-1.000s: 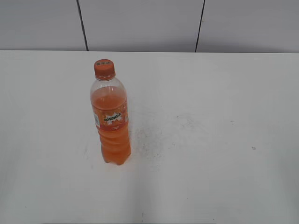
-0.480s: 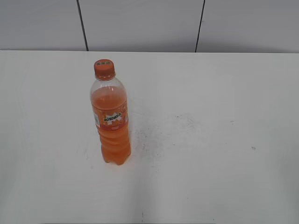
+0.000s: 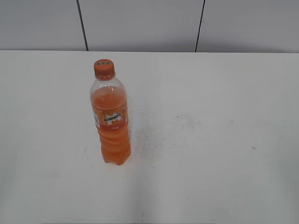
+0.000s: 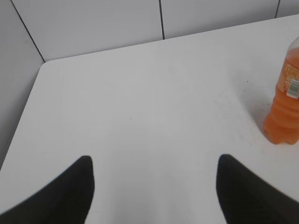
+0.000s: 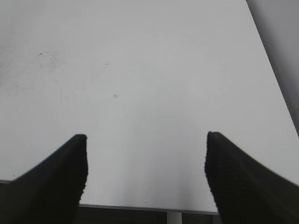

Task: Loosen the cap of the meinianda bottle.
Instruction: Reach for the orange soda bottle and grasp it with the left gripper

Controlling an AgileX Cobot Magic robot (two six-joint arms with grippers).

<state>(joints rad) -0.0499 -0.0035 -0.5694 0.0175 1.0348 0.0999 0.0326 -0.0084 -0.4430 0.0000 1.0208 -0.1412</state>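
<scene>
Only meinianda bottle [image 4: 284,105] lower half shows in left wrist view.

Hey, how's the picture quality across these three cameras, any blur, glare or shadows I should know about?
Exterior view: even, soft light, the meinianda bottle sharp, with only a faint shadow at its base on the table. Left wrist view: the left gripper fingers are dark, soft-edged shapes, and the bottle is cut off by the right edge. Right wrist view: the right gripper fingers are equally dark, the tabletop evenly lit, no glare.
</scene>
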